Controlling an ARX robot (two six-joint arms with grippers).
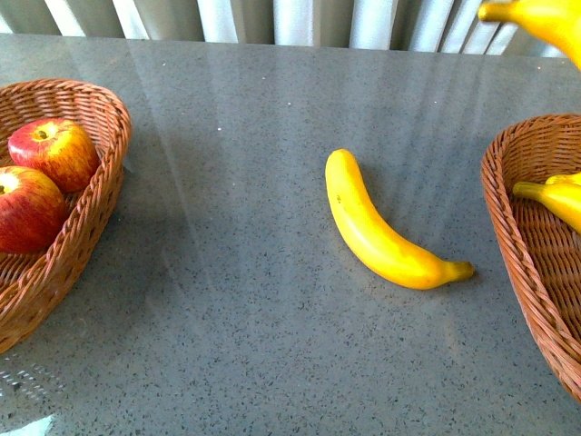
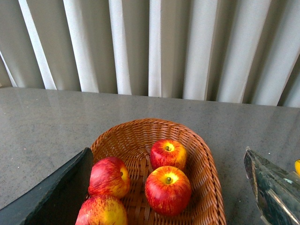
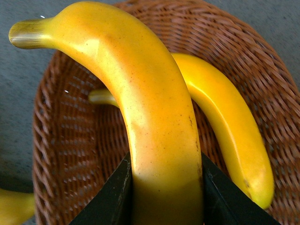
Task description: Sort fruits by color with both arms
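There are four red apples, all in the left basket (image 2: pixel 123 140). One apple (image 2: pixel 168 153) sits at the far side, one apple (image 2: pixel 168 190) is just in front of it, and two more (image 2: pixel 108 176) (image 2: pixel 102 212) sit next to the dark finger (image 2: pixel 56 197). The front view shows only two of them (image 1: pixel 54 150) (image 1: pixel 27 204).

There are four yellow bananas and two woven baskets, which stand at the two ends of the grey bench (image 1: pixel 227 272).

The left claw (image 2: pixel 166 157) hangs over the near end of the left basket. Its two fingers are wide apart and hold nothing. The apples lie below and between them, and no finger touches one.

The right claw (image 3: pixel 166 187) is up over the right basket (image 3: pixel 61 117). Its two black fingers are squeezed tight on the held banana (image 3: pixel 140 93), one on each side of the thick part. The stem end sticks out away from the claw. In the front view this banana shows in the top right corner, and neither arm can be seen there.

The two basket bananas lie inside the right basket, under the held one. The bench banana (image 1: pixel 377 232) lies flat between the baskets, closer to the right one. It touches neither basket and is well apart from both claws.
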